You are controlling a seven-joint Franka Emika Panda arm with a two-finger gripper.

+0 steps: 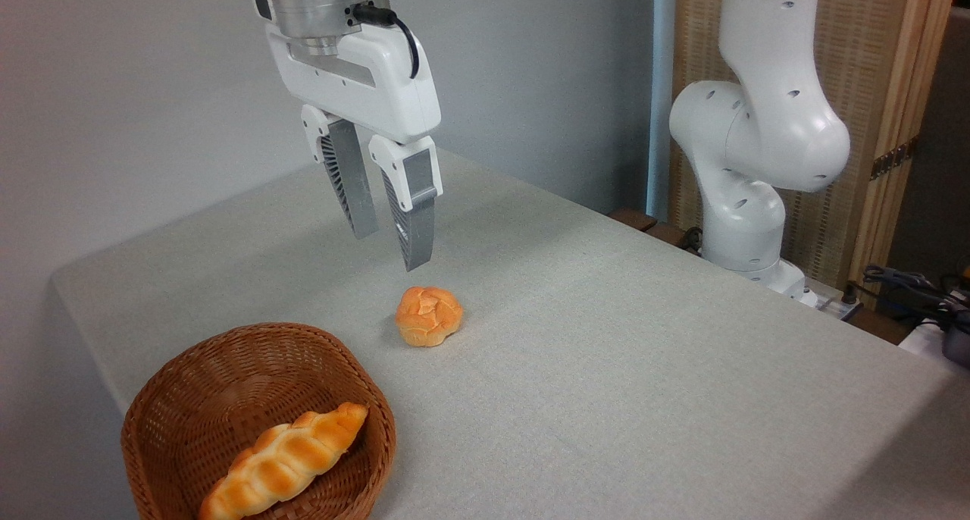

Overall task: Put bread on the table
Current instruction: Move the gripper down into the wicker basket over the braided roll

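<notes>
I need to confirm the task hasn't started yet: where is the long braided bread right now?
The bread lies inside the wicker basket at the lower left, leaning on its near rim, left of the round bun.

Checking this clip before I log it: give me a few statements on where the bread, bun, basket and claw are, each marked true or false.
1. The braided bread lies inside the wicker basket. True.
2. The round bun sits in the basket too. False: it rests on the grey table, apart from the basket.
3. The claw is holding the bread. False: it hangs empty above the table, fingers apart, near the bun.
4. The basket stands at the table's near left corner. True.
5. The bread stands upright. False: it lies slanted along the basket's bottom, one tip up against the wall.
</notes>
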